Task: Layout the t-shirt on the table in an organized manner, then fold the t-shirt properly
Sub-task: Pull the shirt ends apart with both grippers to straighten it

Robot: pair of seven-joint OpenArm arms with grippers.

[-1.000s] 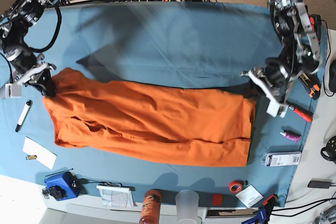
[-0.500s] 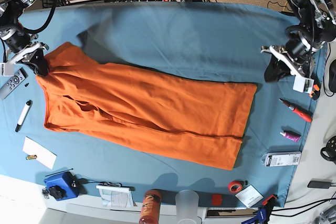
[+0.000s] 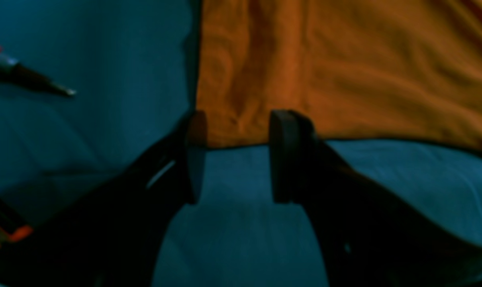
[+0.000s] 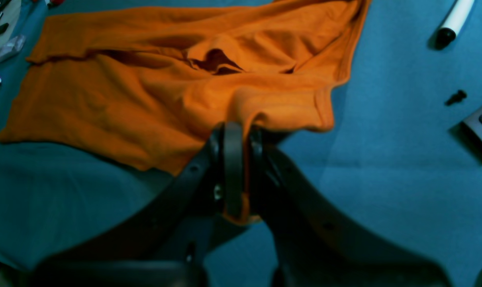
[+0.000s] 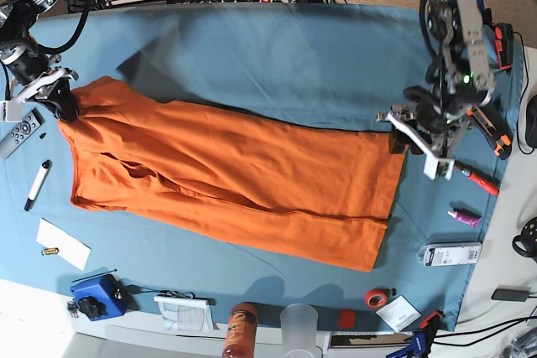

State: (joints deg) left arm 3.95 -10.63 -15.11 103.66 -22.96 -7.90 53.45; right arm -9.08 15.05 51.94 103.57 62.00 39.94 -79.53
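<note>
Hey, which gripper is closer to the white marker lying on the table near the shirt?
Right. The right gripper, clamped on the t-shirt corner, sits just above the white marker in the base view; the left gripper is at the shirt's opposite end.

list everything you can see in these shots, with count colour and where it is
t-shirt: 1, bright orange, spread across the table's middle
table: 1, teal-blue cloth cover, fills the base view
marker: 1, white with black cap, left edge
remote: 1, grey, left edge above the marker
paper card: 1, white, lower left
blue box: 1, near front edge
tape roll: 1, red-orange, front right
plastic cup: 1, clear, front edge
red pen: 1, right edge
right gripper: 1, black, shut on the shirt's corner
left gripper: 1, black, open at the shirt's other end
</note>
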